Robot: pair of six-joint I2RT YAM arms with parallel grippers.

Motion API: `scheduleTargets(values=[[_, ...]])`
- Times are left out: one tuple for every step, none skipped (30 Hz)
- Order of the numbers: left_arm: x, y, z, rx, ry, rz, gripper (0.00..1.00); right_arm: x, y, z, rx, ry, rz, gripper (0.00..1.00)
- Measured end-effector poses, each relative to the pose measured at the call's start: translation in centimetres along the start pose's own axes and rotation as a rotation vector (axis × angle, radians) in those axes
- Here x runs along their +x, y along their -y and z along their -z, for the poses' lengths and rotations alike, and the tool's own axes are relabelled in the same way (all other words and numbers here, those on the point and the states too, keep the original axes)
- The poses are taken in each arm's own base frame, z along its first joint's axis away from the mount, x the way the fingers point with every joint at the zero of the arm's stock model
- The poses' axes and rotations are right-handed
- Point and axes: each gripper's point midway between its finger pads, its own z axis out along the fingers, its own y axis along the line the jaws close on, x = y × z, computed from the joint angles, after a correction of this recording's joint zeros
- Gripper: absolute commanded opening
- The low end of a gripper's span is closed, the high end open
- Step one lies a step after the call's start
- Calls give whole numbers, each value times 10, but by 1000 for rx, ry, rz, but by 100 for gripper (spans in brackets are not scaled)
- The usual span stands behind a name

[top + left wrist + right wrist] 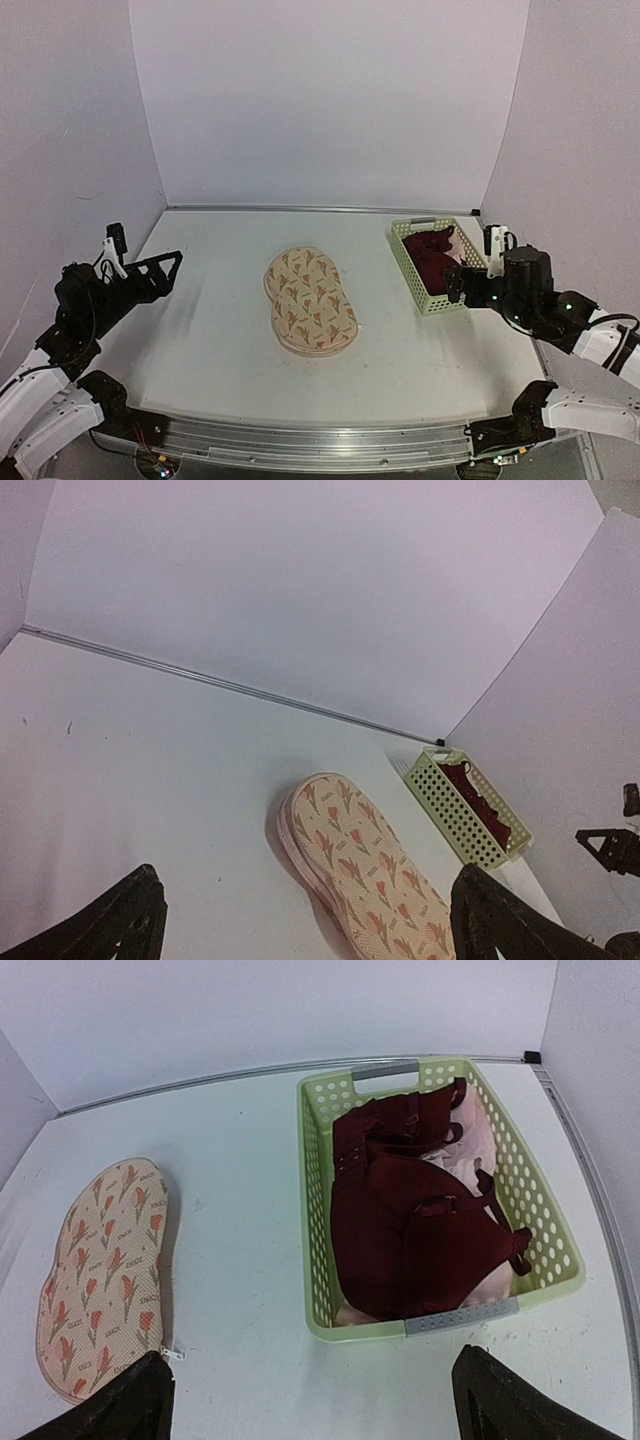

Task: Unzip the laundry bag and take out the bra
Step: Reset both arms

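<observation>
Laundry bag point(311, 301) lies flat and closed at centre frame in the top view. Maroon bra point(432, 257) sits in the pale green basket point(409, 264) at right. Left gripper point(172, 272), at far left, and right gripper point(468, 283), beside the basket, both gape wide, holding nothing.

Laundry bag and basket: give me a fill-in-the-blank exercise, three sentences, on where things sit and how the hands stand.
1. The maroon bra lies ____ the pale green basket.
2. In the top view, the laundry bag lies to the ____ of the basket.
3. The left hand and the right hand both stand ____, holding nothing.
Missing words: inside; left; open.
</observation>
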Motion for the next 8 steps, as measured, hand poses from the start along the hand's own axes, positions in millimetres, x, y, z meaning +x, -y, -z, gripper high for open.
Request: scheduleTargets(values=[[2, -2, 2, -2, 7, 15, 100, 0, 3, 2, 14, 4, -17, 98], [3, -3, 3, -3, 14, 25, 100, 0, 6, 4, 26, 7, -31, 98], [4, -4, 4, -2, 16, 37, 100, 0, 9, 5, 37, 11, -46, 98], [5, -5, 4, -3, 17, 48, 100, -1, 11, 7, 47, 14, -58, 98], [7, -5, 4, -3, 16, 57, 100, 0, 13, 8, 52, 14, -66, 98], [8, -6, 4, -3, 15, 68, 100, 1, 14, 9, 57, 15, -72, 98], [9, -7, 4, -4, 14, 75, 100, 1, 16, 11, 63, 14, -77, 98], [11, -8, 4, -5, 12, 82, 100, 2, 18, 12, 70, 16, -83, 98]])
